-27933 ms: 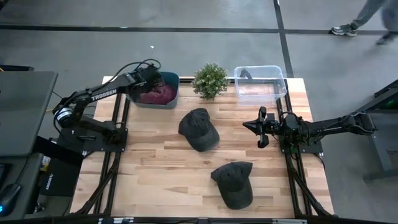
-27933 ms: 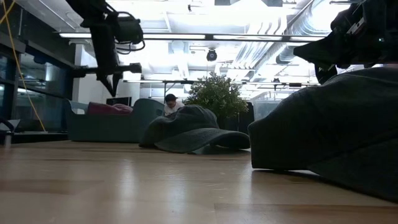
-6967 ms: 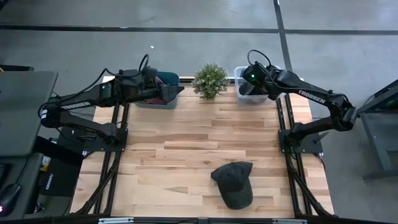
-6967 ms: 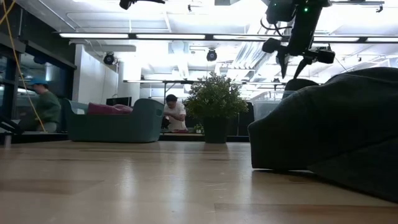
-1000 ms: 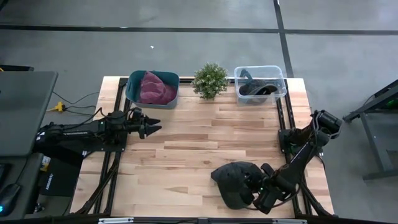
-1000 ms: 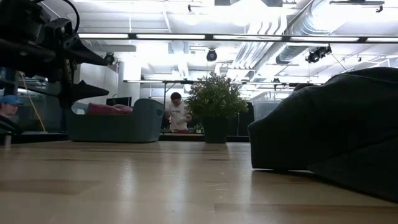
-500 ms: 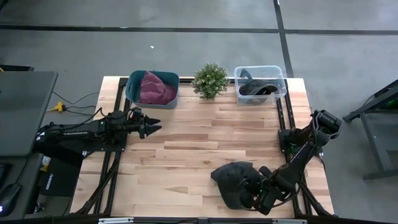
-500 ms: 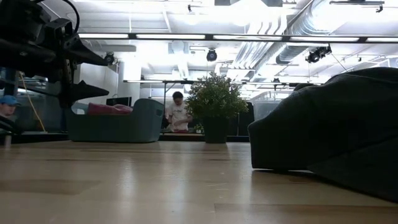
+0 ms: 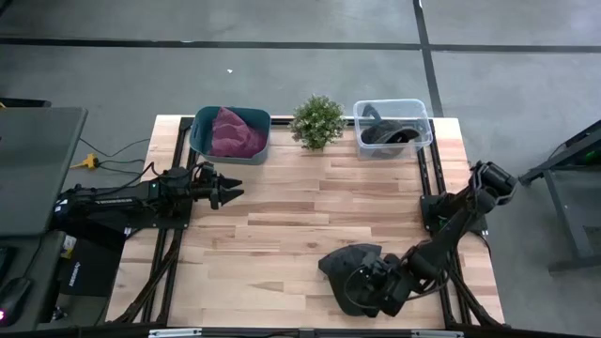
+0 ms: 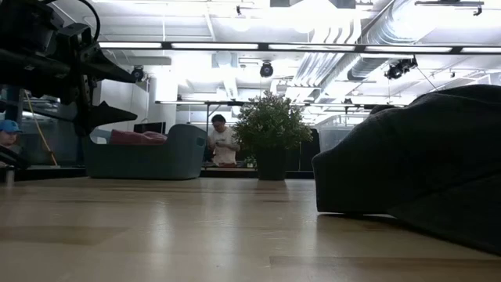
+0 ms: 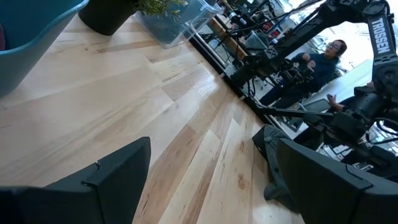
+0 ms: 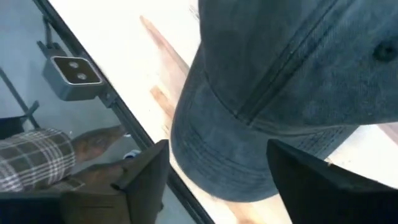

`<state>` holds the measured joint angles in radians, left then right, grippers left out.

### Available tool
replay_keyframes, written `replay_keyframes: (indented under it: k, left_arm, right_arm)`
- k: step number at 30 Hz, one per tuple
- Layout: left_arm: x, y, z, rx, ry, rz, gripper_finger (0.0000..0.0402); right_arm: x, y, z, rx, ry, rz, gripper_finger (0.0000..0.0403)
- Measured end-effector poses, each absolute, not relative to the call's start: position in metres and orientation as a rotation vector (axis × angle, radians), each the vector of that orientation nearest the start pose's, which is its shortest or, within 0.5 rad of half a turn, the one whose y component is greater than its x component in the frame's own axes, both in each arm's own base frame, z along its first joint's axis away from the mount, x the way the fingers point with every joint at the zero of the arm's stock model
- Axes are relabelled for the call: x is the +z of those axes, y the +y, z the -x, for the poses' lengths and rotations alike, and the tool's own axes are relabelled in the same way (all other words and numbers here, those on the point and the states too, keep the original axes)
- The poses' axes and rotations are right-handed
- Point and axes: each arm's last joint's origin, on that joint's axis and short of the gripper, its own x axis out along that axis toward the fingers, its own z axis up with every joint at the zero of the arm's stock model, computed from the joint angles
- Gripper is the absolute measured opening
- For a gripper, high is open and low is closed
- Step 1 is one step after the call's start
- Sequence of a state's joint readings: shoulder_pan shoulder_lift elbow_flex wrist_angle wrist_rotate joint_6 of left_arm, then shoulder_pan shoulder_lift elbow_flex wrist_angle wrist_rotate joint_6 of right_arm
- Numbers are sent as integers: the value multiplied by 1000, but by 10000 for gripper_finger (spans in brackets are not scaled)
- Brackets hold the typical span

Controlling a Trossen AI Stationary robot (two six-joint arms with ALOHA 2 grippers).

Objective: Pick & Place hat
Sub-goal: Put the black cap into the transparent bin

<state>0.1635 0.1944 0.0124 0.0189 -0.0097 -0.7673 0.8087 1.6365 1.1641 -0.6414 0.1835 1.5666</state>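
**Right gripper spread at the last cap near the table's front edge**

We see the right gripper (image 9: 369, 288) low at the near right of the light wooden slatted table (image 9: 282, 235), its two dark fingers (image 12: 144, 171) standing apart on either side of the dark grey-blue fabric baseball cap (image 9: 349, 272). In the right wrist view the cap (image 12: 280, 93) fills the space ahead of the fingers and lies on the wood by the table's edge; we cannot tell whether the fingers touch it. In the low view the cap (image 10: 415, 164) bulks large at the right.

The left gripper (image 9: 223, 189) hovers over the left side of the table, fingers parted and holding nothing.

Along the far edge stand a teal plastic tub (image 9: 230, 135) with maroon cloth inside, a small green potted plant (image 9: 315, 121) beside it, and a clear plastic bin (image 9: 392, 124) holding another dark cap.

Beyond the table a person (image 10: 221, 141) shows in the room
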Motion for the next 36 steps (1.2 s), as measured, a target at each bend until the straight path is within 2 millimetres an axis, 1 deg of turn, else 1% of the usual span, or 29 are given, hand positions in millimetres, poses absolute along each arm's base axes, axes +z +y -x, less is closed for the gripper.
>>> replay_keyframes:
  k: [4, 10, 14, 18, 21, 27, 30, 36]
  left_arm:
    - [153, 18, -107, 227, 89, 776, 337]
    - [153, 18, -107, 227, 89, 776, 337]
    - [153, 18, -107, 227, 88, 776, 337]
    - [153, 18, -107, 227, 88, 776, 337]
    - [153, 18, -107, 227, 88, 776, 337]
    - [153, 18, -107, 227, 88, 776, 337]
    - [153, 18, -107, 227, 88, 776, 337]
    - [153, 18, -107, 227, 89, 777, 337]
  right_arm:
    - [232, 218, -231, -332, 1139, -894, 286]
    - [251, 188, -235, -415, 1118, -983, 287]
    - [254, 171, -243, -432, 1139, -1026, 288]
    - [251, 161, -251, -455, 1175, -1059, 287]
    - [248, 154, -251, -514, 1215, -1066, 287]
    - [246, 149, -257, -533, 1217, -1097, 287]
    - [238, 148, -260, -552, 1254, -1094, 287]
    - [215, 154, -270, -595, 1310, -1051, 287]
